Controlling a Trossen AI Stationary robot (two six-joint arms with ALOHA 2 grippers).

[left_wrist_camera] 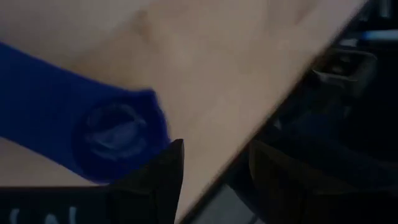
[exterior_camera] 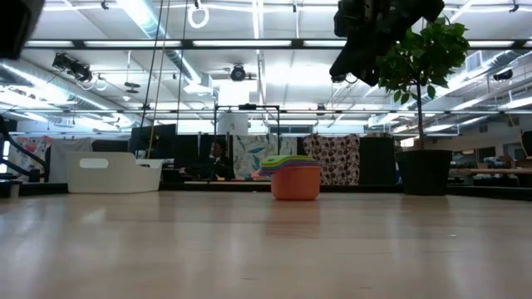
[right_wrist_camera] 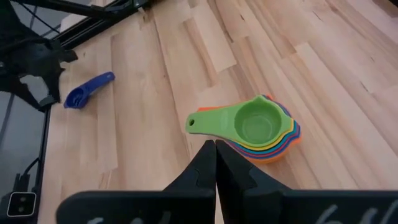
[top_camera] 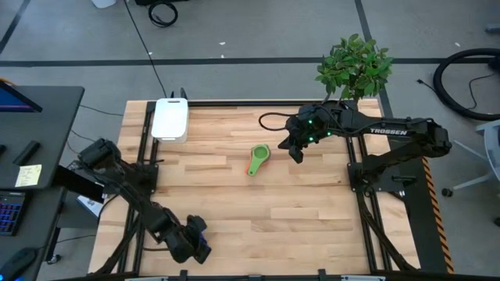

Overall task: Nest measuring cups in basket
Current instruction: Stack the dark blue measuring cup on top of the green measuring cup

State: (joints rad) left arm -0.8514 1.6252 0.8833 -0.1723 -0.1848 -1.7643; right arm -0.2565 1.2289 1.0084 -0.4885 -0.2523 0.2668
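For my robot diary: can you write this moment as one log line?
stacked cups: mid-table, green on top | dark blue cup: lies apart beside left hand, open | right hand: shut, above stack | basket: holds no visible cups

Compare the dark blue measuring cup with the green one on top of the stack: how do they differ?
The dark blue measuring cup lies alone on the table near the left gripper. The green measuring cup is nested on top of a stack of other cups mid-table and looks larger. Both are plastic scoops with flat handles, outside the basket.
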